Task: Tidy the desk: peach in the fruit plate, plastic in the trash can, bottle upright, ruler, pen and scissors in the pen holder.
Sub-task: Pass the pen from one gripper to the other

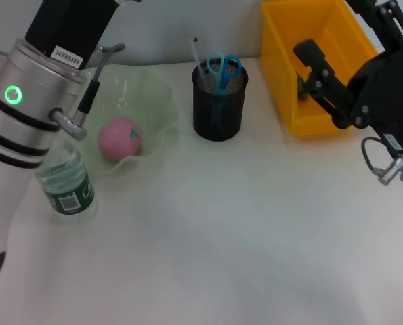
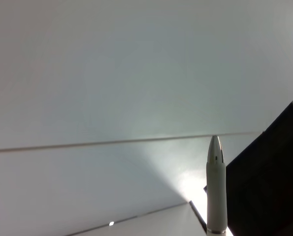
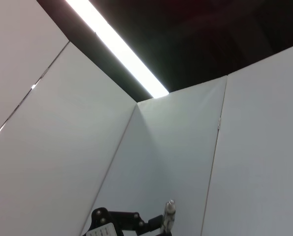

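Note:
The pink peach lies in the translucent fruit plate. In front of the plate the bottle stands upright. The black mesh pen holder holds the blue-handled scissors and a slim pale stick, apparently the ruler. My left arm rises past the plate, and its gripper is out of the head view. A white pen with a silver tip juts up in the left wrist view, held in the air. My right gripper hangs open over the yellow trash can. A small greenish scrap, perhaps the plastic, sits in the can, well below the fingers.
The trash can stands at the back right, the pen holder at the back middle, the plate and bottle at the left. White tabletop stretches across the front. The right wrist view faces wall panels and a ceiling light, with a black arm part low down.

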